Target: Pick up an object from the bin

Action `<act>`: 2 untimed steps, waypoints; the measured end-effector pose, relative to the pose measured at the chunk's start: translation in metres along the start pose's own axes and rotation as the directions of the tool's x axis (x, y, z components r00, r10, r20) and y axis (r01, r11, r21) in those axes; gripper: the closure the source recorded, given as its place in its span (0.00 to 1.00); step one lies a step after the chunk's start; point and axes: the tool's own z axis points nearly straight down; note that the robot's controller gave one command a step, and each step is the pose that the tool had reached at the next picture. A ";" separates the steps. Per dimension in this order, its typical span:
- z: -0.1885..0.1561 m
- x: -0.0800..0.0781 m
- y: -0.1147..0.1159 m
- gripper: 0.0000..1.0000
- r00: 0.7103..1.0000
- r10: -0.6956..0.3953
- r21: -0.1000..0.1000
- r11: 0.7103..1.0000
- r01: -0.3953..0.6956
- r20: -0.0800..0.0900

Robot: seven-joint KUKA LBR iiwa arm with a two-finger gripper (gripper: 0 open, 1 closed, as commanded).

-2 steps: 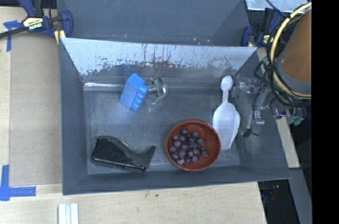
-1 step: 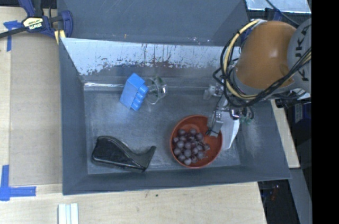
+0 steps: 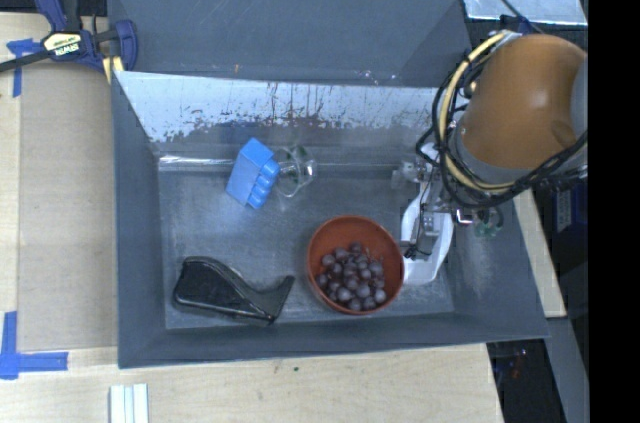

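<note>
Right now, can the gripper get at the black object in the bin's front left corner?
Probably yes. The black object lies by itself, nothing on top. The orange bowl of dark berries sits between it and the gripper, so the arm would likely have to pass above it.

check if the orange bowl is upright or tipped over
Upright. The bowl has its round opening facing up, and dark berries sit heaped inside it, none spilled onto the bin floor.
</note>
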 end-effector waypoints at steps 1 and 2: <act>0.112 -0.028 0.049 1.00 0.992 0.125 -0.004 0.992 -0.125 -0.002; 0.112 -0.028 0.049 1.00 0.992 0.125 -0.004 0.992 -0.125 -0.002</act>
